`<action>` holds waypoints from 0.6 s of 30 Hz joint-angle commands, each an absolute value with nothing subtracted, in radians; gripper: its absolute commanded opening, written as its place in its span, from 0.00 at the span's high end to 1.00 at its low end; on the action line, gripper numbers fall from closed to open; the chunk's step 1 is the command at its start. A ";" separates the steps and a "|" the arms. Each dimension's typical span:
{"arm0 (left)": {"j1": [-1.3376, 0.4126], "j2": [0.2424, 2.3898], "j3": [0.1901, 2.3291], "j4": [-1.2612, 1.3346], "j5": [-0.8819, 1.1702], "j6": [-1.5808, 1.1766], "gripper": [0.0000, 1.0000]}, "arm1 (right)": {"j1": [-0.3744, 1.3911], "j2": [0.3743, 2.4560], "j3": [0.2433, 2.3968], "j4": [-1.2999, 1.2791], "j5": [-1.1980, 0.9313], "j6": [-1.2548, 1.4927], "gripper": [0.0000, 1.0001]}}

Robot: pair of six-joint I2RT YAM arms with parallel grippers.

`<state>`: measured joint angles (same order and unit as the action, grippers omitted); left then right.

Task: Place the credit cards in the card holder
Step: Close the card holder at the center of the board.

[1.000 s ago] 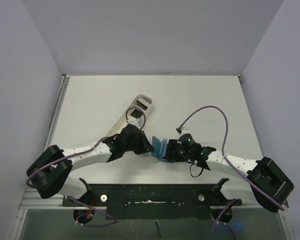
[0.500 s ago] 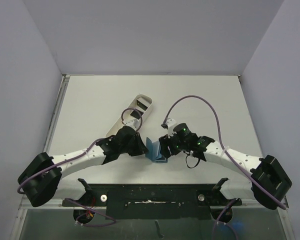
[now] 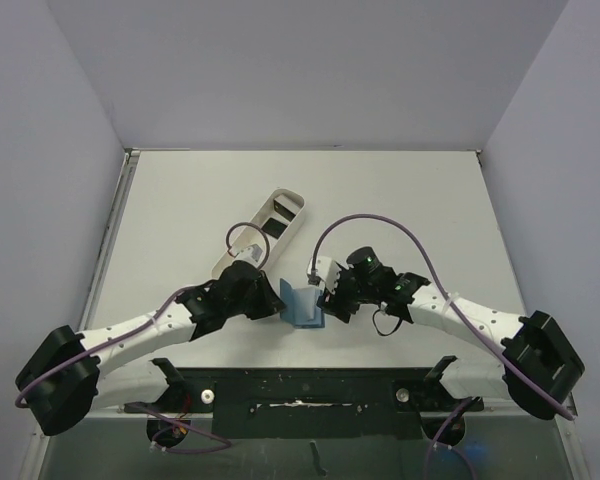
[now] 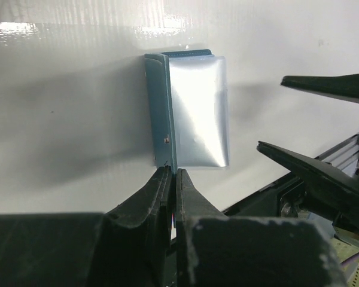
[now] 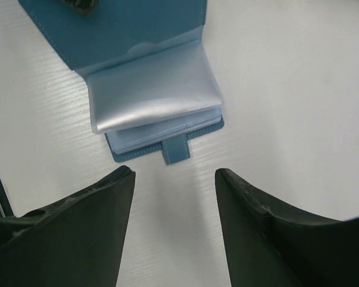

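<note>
In the top view the left gripper (image 3: 273, 303) sits left of centre, low in the frame. Its jaws are pressed together on the near edge of the card holder (image 3: 302, 306). The left wrist view shows them pinching the teal cover so that it stands on edge. Just right of that cover lie the clear pockets (image 4: 198, 113), flat on the table (image 3: 410, 200), with their long axis running away from the fingers up the frame.

To the right, the right gripper (image 3: 328, 298) is spread wide and grips nothing. In its own wrist view the holder fills the upper left of the frame, pockets face up. The snap tab (image 5: 176, 149) points down toward the gap between the two fingertips (image 5: 96, 197), which hover short of it without touching.

The coming move turns on one relation — the pocket mouths must face whichever hand brings a card, and I cannot tell which edge of the pockets is open. The holder sits between both arms. The free right hand is the nearer one to work it, while the left hand, as I judge it, props the cover back.

The credit cards (image 3: 278, 212) seem to be the dark shapes in the white tray (image 3: 293, 196), up and left of the holder, nearer the left arm — too small to be sure. The table is plain white and glossy, with bare room beyond the holder and to the upper right.
</note>
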<state>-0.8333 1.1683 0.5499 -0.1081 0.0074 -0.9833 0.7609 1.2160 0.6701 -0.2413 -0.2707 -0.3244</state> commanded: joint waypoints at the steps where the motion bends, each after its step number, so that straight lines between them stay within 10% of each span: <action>1: -0.823 1.088 0.541 -0.114 -0.061 -1.002 1.00 | 0.761 1.265 0.653 -0.210 -0.367 -0.438 0.44; 18: -0.821 1.057 0.482 -0.044 -0.026 -1.009 1.00 | 0.767 1.362 0.604 0.034 -0.355 -0.515 0.44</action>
<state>-0.8272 1.0580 0.4770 -0.1184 -0.0422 -1.0092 0.7609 1.3365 0.5831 -0.0502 -0.3672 -0.4568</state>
